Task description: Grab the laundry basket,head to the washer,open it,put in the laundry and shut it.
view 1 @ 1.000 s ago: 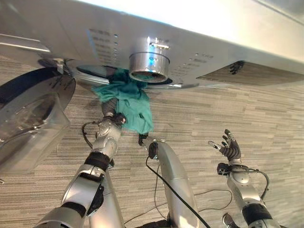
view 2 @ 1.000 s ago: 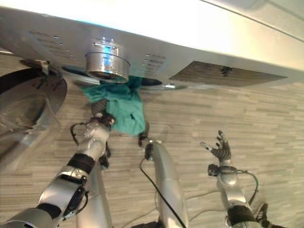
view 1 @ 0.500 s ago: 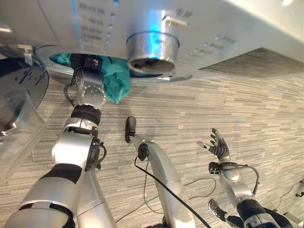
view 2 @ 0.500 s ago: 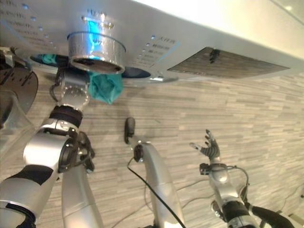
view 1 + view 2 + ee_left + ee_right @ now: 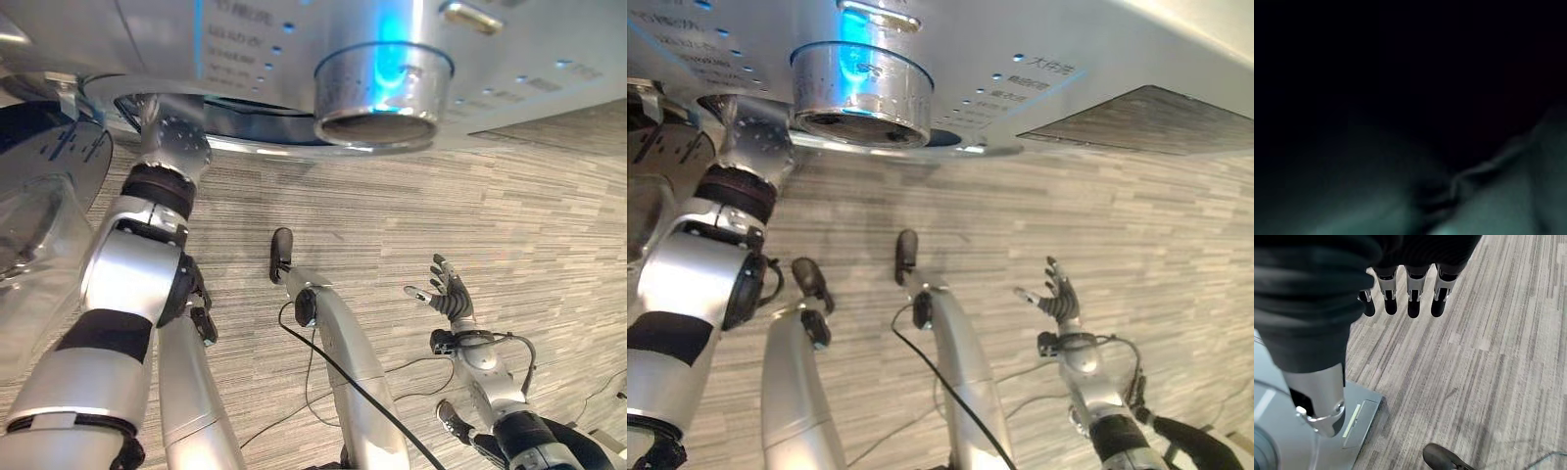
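- Left eye view: your left arm reaches up into the washer (image 5: 235,49) through the drum opening (image 5: 245,108), so the left robot hand is buried inside and you cannot tell whether its fingers are apart or clamped. The open washer door (image 5: 44,215) hangs at the washer's left edge, just beside your forearm. If the fingers are curled in cloth when you pull out, you would drag the laundry over the opening's rim onto the floor (image 5: 509,215).
- Right eye view: your right robot hand (image 5: 1055,300) hangs low over the floor, well apart from the washer, fingers spread and holding nothing. The control knob (image 5: 860,88) juts out just above the opening; a steep withdrawal could knock your left arm against it.
- Left wrist view: all is dark, with a faint fold of teal laundry (image 5: 1484,196) close ahead, so the cloth appears to sit inside the drum. Contact cannot be judged.
- Right wrist view: the straight fingers (image 5: 1413,296) point down at the floor beside the washer's lower corner, idle.
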Controlling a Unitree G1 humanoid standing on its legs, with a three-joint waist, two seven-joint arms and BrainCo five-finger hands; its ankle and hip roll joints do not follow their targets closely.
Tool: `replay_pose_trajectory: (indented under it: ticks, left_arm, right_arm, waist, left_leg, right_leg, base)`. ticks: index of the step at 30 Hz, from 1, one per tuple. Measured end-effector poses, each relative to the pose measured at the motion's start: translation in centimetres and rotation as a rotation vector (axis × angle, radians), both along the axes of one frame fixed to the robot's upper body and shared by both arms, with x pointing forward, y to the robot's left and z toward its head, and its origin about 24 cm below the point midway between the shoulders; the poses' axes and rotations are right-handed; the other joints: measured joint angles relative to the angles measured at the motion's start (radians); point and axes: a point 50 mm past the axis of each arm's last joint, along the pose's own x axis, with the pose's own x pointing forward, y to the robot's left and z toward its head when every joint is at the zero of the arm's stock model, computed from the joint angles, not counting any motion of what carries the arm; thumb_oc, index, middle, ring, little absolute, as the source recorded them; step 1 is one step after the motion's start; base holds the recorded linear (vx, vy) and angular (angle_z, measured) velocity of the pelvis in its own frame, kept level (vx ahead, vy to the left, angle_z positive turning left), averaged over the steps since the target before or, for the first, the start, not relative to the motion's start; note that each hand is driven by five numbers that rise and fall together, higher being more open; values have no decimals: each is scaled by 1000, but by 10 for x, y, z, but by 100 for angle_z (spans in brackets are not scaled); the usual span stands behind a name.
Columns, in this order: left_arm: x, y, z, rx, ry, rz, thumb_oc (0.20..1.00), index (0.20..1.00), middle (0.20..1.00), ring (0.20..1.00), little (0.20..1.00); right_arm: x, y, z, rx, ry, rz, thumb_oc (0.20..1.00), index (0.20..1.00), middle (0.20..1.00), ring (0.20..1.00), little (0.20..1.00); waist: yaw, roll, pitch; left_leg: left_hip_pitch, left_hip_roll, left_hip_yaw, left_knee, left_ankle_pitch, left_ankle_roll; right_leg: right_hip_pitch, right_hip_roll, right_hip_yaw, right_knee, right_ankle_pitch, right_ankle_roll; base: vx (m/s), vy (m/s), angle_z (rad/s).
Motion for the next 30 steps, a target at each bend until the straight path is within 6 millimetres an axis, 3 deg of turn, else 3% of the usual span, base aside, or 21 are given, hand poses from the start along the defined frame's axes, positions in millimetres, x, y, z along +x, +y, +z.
replay_pose_trajectory:
  ticks: [1,2,3,6,9,15,17,21,23,24,27,28,29,30]
  left_arm:
    - [-2,1,7,0,-22,-4,200,200,200,200,200]
    - [-2,-5,7,17,-26,-17,272,272,272,272,272]
    - [-5,-11,13,49,-54,-34,1000,1000,1000,1000,1000]
    - [-9,-16,20,145,-91,-36,1000,1000,1000,1000,1000]
    - [4,3,-3,423,104,105,1000,1000,1000,1000,1000]
    - [13,-16,-23,483,158,8,1000,1000,1000,1000,1000]
    - [21,-8,-64,659,304,31,1000,1000,1000,1000,1000]
    - [24,-15,-112,875,405,0,1000,1000,1000,1000,1000]
    - [21,-13,-146,909,459,-31,1000,1000,1000,1000,1000]
    - [16,-11,-185,932,550,-56,1000,1000,1000,1000,1000]
    - [8,-9,-226,875,641,-87,1000,1000,1000,1000,1000]
    - [1,-6,-249,773,686,-100,1000,1000,1000,1000,1000]
    - [-25,-4,-312,705,835,-161,1000,1000,1000,1000,1000]
    - [-42,-8,-340,657,890,-200,1000,1000,1000,1000,1000]
  right_arm:
    - [-1,-2,-1,-6,8,-7,1000,1000,1000,1000,1000]
    - [-2,-6,-1,-14,10,-10,1000,1000,1000,1000,1000]
    - [-4,-10,-2,-27,17,-14,1000,1000,1000,1000,1000]
    - [-9,-20,-1,-31,17,-40,1000,1000,1000,1000,1000]
    - [-10,-24,0,-26,15,-55,1000,1000,1000,1000,1000]
    - [-13,-23,-5,-13,37,-39,1000,1000,1000,1000,1000]
    - [-11,-15,-6,4,47,6,1000,1000,1000,1000,1000]
    - [-21,-6,-30,213,132,15,1000,1000,1000,1000,1000]
    - [-25,2,-40,378,156,-6,1000,1000,1000,1000,1000]
    - [-29,12,-52,528,182,-34,1000,1000,1000,1000,1000]
    - [-27,19,-60,715,180,-83,1000,1000,1000,1000,1000]
    - [-29,21,-68,834,180,-166,1000,1000,1000,1000,1000]
    - [-39,25,-88,996,217,-289,1000,1000,1000,1000,1000]
    - [-43,26,-97,1061,242,-359,1000,1000,1000,1000,1000]
  waist:
    - [-3,0,0]
    - [-4,0,0]
    - [0,1,1]
    - [6,3,1]
    - [7,44,-14]
    - [28,88,-11]
    - [23,102,-11]
    - [24,104,-12]
    - [27,104,-12]
    - [25,104,-11]
    - [27,99,-2]
    - [27,99,3]
    - [35,106,7]
    - [48,110,11]
  left_leg:
    - [-1,2,6,0,-1,1]
    - [-5,4,9,0,-1,2]
    - [-13,5,8,-1,-1,2]
    - [-22,3,4,-1,-1,2]
    - [-23,0,4,-3,-2,4]
    - [-4,-19,8,-42,13,5]
    - [50,-30,8,-76,22,2]
    - [148,-59,21,-177,63,3]
    - [193,-68,25,-213,73,1]
    - [255,-80,37,-266,94,1]
    - [328,-103,44,-337,122,3]
    - [386,-115,49,-393,146,3]
    - [505,-129,54,-475,165,0]
    - [567,-132,61,-513,172,-2]
  right_leg:
    - [-4,1,5,-1,3,1]
    - [-9,2,9,-4,7,2]
    - [-15,3,8,-6,9,3]
    - [-22,2,6,-4,9,3]
    - [-21,0,6,-8,8,4]
    - [-15,-19,6,-9,6,3]
    - [35,-27,3,-29,5,3]
    - [116,-41,5,-96,22,9]
    - [158,-41,4,-124,27,11]
    - [205,-45,8,-154,34,14]
    - [261,-61,11,-184,40,21]
    - [306,-69,10,-216,50,22]
    - [409,-70,10,-266,53,27]
    - [460,-70,11,-286,52,31]
  base:
    - [8,-24,-9]
    - [7,-23,-8]
    - [7,-18,-5]
    - [0,0,0]
    - [0,0,0]
    - [-25,-2,9]
    - [-83,19,16]
    - [-91,11,14]
    - [-61,3,8]
    - [-64,25,13]
    - [-61,27,14]
    - [-3,65,13]
    - [36,74,8]
    - [61,78,1]
